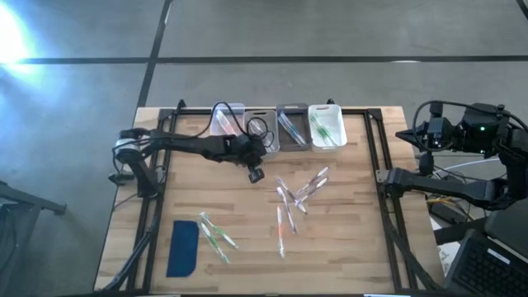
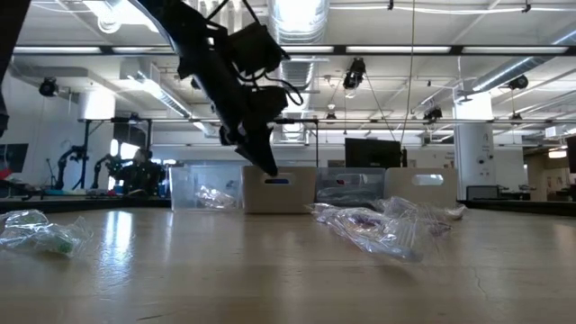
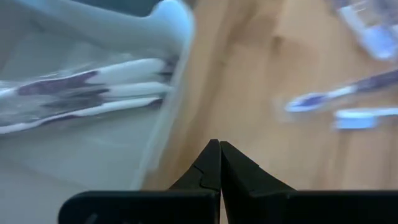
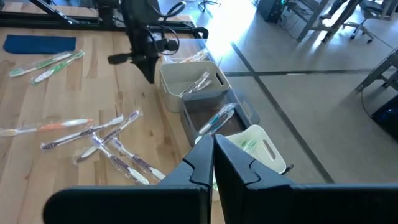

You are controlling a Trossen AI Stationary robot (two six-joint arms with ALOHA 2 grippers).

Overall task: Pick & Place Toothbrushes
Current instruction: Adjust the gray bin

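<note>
The left arm reaches from the tabletop's (image 1: 247,247) left edge toward the row of bins at the far side, its left claw (image 1: 255,174) clenched on nothing and hanging just in front of the second bin (image 1: 262,130). In the low view it points steeply down, its tip above the wood. The right arm waits off the right edge; its right claw (image 4: 212,163) is clenched too, empty.

Four bins sit side by side: a clear bin (image 1: 227,120) holding wrapped toothbrushes, the second bin with contents hard to make out, a grey bin (image 1: 292,127) with blue-accented brushes, and a white bin (image 1: 327,125) with green ones.

The loose toothbrushes (image 1: 297,194) lie scattered mid-tabletop, and a green pair (image 1: 214,233) lies just beside the dark-blue pad (image 1: 183,247) near the front left.
</note>
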